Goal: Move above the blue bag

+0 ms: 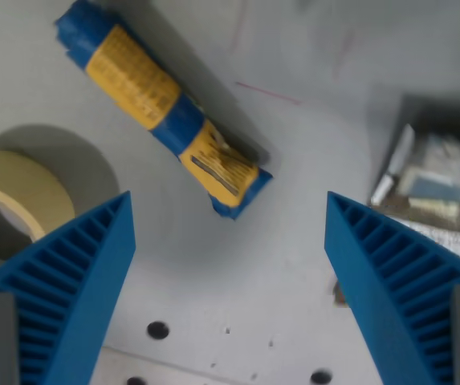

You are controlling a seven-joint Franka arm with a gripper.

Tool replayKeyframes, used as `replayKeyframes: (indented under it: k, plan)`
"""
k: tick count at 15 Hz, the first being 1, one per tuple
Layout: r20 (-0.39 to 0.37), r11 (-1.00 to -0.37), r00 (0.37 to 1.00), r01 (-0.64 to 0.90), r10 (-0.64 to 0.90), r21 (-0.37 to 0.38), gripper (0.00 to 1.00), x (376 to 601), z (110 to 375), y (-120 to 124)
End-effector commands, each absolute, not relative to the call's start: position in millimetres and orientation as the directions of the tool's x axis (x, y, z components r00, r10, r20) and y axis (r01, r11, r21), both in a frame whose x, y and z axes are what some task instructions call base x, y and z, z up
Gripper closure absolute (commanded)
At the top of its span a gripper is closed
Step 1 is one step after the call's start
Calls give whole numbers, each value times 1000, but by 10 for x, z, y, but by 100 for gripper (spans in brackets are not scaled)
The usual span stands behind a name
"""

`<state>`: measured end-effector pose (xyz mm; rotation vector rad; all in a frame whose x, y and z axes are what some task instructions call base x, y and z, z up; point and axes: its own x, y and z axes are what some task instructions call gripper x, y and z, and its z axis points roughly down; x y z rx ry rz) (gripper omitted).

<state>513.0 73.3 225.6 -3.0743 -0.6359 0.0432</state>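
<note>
**A:** What does the wrist view show?

**B:** A pale grey surface (294, 208) seen from above. The blue bag (161, 108) lies on it in the upper left of the frame, a rolled or folded packet with yellow printed panels, running diagonally from the top left corner down toward the centre. Its lower end stops just above the middle of the frame.

**A:** And the tool?

**B:** The tool (230, 212) has two ribbed blue fingers (77, 273) rising from the bottom corners, spread wide with nothing between them (only bare surface shows in the gap). So it is open and empty.

**A:** Is it above the bag?

**B:** Not quite, in my judgement. The gap sits below and to the right of the bag's middle; only the bag's lower tip comes near it.

**A:** How should the step be done well?

**B:** Travel toward the upper left until the bag's middle lies centred between the fingers, holding height so nothing is touched. Turning the wrist so the fingers straddle the bag's narrow width would likely help a later grasp.

**A:** Anything nearby to mind?

**B:** A roll of tape (17, 192) at the left edge, just beside the left finger, and a blurred dark box (438, 168) at the right, well apart from the bag.
</note>
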Motion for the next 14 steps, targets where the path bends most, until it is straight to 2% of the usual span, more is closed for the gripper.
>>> replayKeyframes:
  k: [1,7,14]
  plan:
    - [60,-706,704,708,708,28,0,5086,2151,786]
    - [63,-602,600,797,798,44,0,5059,1942,911]
    - [58,-582,579,812,813,50,0,5048,1778,1018]
